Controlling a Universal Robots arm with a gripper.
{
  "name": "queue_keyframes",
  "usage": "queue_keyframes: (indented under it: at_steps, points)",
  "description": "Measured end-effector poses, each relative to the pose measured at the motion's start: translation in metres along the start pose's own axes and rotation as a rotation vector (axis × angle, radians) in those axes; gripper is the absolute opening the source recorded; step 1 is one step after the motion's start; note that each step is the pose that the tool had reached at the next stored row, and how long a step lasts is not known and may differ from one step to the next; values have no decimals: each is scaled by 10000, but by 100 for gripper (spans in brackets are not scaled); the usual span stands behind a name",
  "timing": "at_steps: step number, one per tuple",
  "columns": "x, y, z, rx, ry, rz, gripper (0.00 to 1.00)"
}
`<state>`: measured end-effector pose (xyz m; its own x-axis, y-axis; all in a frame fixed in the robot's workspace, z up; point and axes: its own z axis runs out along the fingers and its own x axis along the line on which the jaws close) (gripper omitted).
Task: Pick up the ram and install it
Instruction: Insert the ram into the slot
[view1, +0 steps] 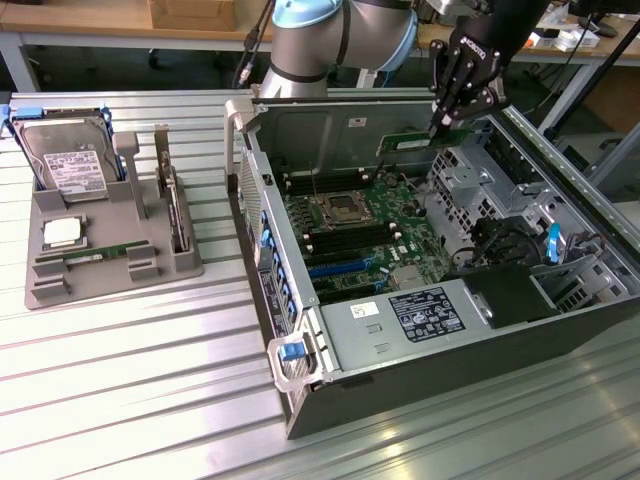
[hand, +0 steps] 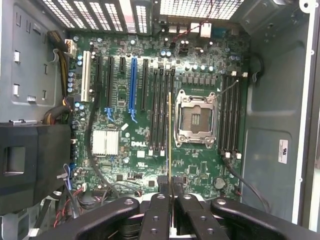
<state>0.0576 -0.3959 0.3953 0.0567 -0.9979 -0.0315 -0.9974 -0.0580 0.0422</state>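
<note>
My black gripper (view1: 440, 125) hangs over the open computer case (view1: 420, 330), shut on the ram (view1: 408, 143) near its middle. It is a thin green stick held level above the motherboard (view1: 372, 190). In the wrist view the gripper (hand: 170, 183) pinches the ram (hand: 170, 130), which shows edge-on as a thin line. That line runs over the black memory slots (hand: 162, 110) beside the silver processor socket (hand: 196, 117). The ram is above the board and apart from the slots.
A grey parts tray (view1: 180, 262) lies at the exterior view's left with a hard drive (view1: 70, 165), a square silver chip (view1: 62, 233) and another green stick (view1: 95, 256). The case walls, drive cage (view1: 470, 185) and black cover (hand: 30, 160) surround the board.
</note>
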Motion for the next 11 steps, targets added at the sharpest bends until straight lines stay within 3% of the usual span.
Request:
queue_keyframes:
  at_steps: [11]
  points:
    - [3,-1,89,0,0,0,12]
